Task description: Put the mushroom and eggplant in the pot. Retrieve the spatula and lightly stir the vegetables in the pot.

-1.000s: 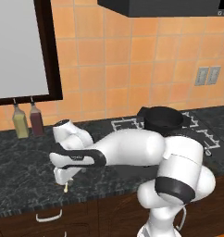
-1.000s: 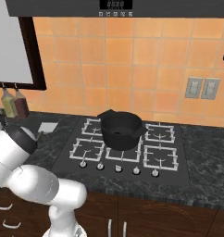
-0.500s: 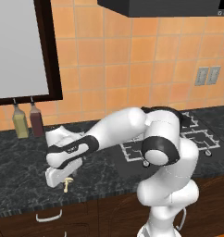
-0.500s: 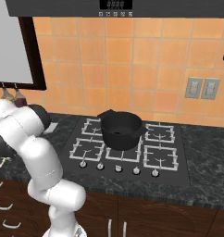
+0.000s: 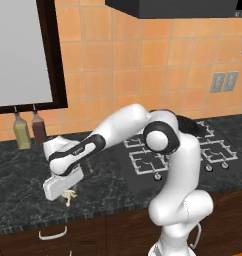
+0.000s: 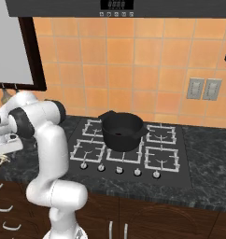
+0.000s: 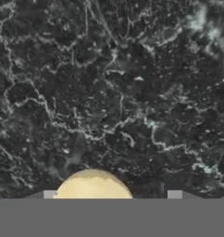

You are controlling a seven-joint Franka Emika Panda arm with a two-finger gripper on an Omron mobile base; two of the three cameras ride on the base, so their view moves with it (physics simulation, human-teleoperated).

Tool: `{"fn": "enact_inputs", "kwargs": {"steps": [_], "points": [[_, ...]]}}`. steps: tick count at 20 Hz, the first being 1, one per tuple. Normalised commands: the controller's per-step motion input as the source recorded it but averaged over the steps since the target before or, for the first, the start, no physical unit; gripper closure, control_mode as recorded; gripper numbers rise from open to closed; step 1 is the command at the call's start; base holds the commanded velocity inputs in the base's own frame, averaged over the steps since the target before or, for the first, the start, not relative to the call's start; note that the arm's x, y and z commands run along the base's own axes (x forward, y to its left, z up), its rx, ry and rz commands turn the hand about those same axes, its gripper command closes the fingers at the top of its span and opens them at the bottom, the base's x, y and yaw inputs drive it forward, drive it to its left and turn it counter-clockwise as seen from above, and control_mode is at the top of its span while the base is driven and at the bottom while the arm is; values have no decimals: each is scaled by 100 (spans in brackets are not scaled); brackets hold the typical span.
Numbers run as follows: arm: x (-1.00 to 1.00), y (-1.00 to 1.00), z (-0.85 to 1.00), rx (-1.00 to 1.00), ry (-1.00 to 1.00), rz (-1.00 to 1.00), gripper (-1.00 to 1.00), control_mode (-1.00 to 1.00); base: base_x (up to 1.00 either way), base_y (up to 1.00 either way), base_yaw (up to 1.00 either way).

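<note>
The gripper [image 5: 67, 192] is hovering low over the dark counter [image 7: 132, 92], the mushroom [image 7: 93, 184] sitting between its fingers (whether they are clamping it cannot be told). The robot is best lifting straight up before swinging toward the pot [image 6: 122, 131] on the stove.

arm stretched further left, tool [image 5: 68, 196] with mushroom [image 5: 68, 196] shifted slightly leftward

Mushroom [image 7: 92, 184] cut off at hand view's bottom; gripper [image 5: 68, 192] fingertips visible on either side of it.
</note>
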Motion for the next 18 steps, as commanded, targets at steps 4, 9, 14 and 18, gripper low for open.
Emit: {"fn": "enact_inputs", "kwargs": {"steps": [4, 9, 14, 18], "points": [[-4, -20, 8, 0, -2, 0, 100, -100, 0, 0, 0], [-4, -57, 45, 0, -7, -4, 100, -100, 0, 0, 0], [-24, -96, 49, 2, -13, -10, 100, -100, 0, 0, 0], [-19, -100, 39, 10, -13, -13, 100, -100, 0, 0, 0]]}}
